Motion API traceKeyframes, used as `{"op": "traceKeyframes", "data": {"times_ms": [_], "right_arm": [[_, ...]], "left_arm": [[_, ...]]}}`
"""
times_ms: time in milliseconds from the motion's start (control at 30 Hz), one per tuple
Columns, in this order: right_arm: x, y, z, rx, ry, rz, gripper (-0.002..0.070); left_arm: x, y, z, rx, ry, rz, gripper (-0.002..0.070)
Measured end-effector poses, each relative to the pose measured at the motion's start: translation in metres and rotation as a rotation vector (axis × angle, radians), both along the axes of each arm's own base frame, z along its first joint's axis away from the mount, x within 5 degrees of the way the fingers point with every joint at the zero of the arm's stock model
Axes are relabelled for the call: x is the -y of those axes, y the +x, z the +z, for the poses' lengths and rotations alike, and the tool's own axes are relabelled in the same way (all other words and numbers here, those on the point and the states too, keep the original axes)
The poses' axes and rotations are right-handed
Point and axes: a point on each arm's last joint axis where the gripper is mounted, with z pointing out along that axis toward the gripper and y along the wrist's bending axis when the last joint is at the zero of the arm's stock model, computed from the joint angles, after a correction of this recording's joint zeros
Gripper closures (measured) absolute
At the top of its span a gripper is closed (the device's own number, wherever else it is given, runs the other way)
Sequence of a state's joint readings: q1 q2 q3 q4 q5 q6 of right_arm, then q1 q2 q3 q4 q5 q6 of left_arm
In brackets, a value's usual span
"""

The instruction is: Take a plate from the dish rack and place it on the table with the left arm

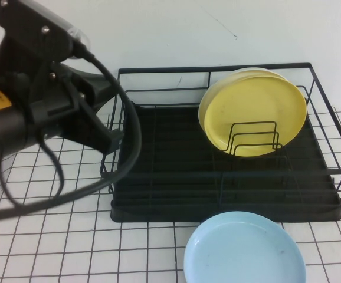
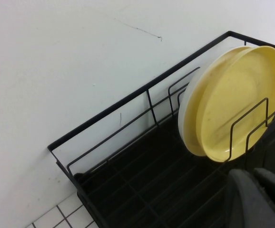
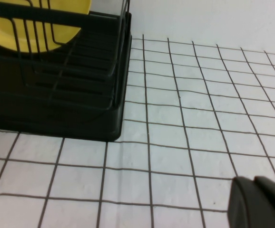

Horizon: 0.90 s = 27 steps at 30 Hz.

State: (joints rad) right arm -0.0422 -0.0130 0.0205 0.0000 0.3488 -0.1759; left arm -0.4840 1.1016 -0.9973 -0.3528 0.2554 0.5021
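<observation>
High view has the light blue plate point(image 1: 245, 247) lying flat on the surface point(image 1: 58, 247) in front of the dish rack point(image 1: 217, 177), so the left end effector point(image 1: 108, 138) hangs pinched closed and empty over the rack's left edge, right end effector point(image 3: 261, 202) parked, also closed and empty.

There was one blue plate point(image 1: 245, 250), one yellow plate point(image 1: 254, 113) fronting a paler one, one rack point(image 1: 158, 177), two arms point(image 1: 23, 106)

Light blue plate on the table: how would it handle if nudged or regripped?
The light blue plate looks rigid and glossy, so probably slippery in a pinch. Lying flat on the table, it likely slides, not tips. Its shallow rim offers little purchase.
</observation>
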Motion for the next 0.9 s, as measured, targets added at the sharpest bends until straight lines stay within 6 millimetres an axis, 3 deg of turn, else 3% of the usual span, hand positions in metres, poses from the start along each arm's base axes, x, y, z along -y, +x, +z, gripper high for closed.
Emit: {"op": "traceKeyframes", "data": {"times_ms": [300,567,733,800,900], "right_arm": [[0.0,0.0,0.0,0.0,0.0,0.0,0.068],[0.0,0.0,0.0,0.0,0.0,0.0,0.068],[0.0,0.0,0.0,0.0,0.0,0.0,0.068],[0.0,0.0,0.0,0.0,0.0,0.0,0.068],[0.0,0.0,0.0,0.0,0.0,0.0,0.068]], "left_arm": [[-0.036,-0.062,0.035,0.064,-0.018,-0.017,0.0676],[-0.081,-0.13,0.055,0.238,-0.07,0.118,0.0676],[-0.098,-0.166,0.038,0.329,-0.064,0.224,0.0676],[-0.102,-0.178,0.021,0.343,-0.061,0.257,0.0676],[-0.103,-0.18,-0.018,0.295,-0.037,0.283,0.0676]]}}
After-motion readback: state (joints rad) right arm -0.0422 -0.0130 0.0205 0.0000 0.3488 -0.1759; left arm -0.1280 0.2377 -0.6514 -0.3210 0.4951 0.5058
